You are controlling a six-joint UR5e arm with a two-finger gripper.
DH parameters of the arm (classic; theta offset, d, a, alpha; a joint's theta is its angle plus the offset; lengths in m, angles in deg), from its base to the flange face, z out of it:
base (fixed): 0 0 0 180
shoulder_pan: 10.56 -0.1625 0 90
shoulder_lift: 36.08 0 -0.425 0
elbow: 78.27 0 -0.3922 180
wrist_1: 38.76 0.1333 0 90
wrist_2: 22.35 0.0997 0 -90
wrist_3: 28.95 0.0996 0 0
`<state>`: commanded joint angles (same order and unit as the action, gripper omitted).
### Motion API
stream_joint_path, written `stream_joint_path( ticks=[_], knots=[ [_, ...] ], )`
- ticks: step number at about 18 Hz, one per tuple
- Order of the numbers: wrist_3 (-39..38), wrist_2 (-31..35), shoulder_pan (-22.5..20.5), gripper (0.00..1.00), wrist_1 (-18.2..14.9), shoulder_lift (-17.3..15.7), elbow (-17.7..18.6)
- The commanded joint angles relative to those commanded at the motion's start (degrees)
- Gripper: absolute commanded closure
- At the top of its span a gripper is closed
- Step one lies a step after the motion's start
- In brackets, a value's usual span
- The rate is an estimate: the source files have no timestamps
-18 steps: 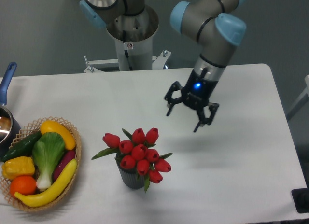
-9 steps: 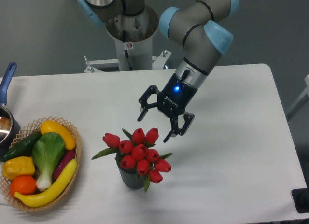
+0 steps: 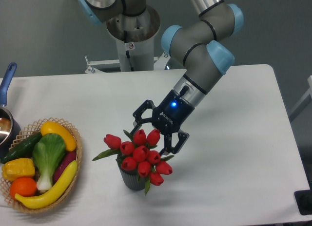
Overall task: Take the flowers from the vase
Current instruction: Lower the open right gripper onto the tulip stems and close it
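The one fixed camera looks down on a white table point(image 3: 234, 138) with rounded corners, set before a grey wall. The robot's metal pedestal point(image 3: 132, 33) stands behind the far edge, and the arm point(image 3: 204, 55), grey with pale blue joint caps, reaches out over the middle of the table.

Near the front edge, a little left of centre, stands the vase point(image 3: 130, 179), dark grey and ribbed, upright. It holds the flowers point(image 3: 140, 155), a bunch of about ten red tulip buds with green leaves, spreading wider than the vase's mouth.

By the left edge sits a wicker basket point(image 3: 75, 160) filled with toy vegetables: two long yellow ones point(image 3: 51, 187), a dark green cucumber point(image 3: 22, 147), a leafy green point(image 3: 48, 155), a yellow pepper point(image 3: 18, 168), an orange round piece point(image 3: 23, 186) and a purple one point(image 3: 65, 163). Behind it, cut by the left edge of the picture, is a pot point(image 3: 6, 126) with a blue handle.

The gripper point(image 3: 155, 134), with a blue light glowing on its black body, hangs spread wide at the far side of the bunch, its fingers point(image 3: 174, 144) flanking the topmost buds without closing on them.
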<state>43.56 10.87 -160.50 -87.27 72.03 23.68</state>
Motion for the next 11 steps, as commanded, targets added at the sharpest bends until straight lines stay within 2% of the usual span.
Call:
stream_joint_path(
  ticks=[2,3,4,6,7,9,11],
  knots=[
    [-0.26,0.00,0.35,0.00,0.00,0.53,0.00],
    [-0.35,0.00,0.35,0.05,0.00,0.53,0.00],
    [-0.35,0.00,0.44,0.14,0.00,0.53,0.00],
    [-0.44,0.00,0.44,0.35,0.00,0.53,0.17],
    [-1.74,0.00,0.44,0.55,0.00,0.44,0.09],
    [-2.46,0.00,0.44,0.81,0.00,0.44,0.09],
    [-2.46,0.00,0.44,0.99,0.00,0.18,0.09]
  ],
)
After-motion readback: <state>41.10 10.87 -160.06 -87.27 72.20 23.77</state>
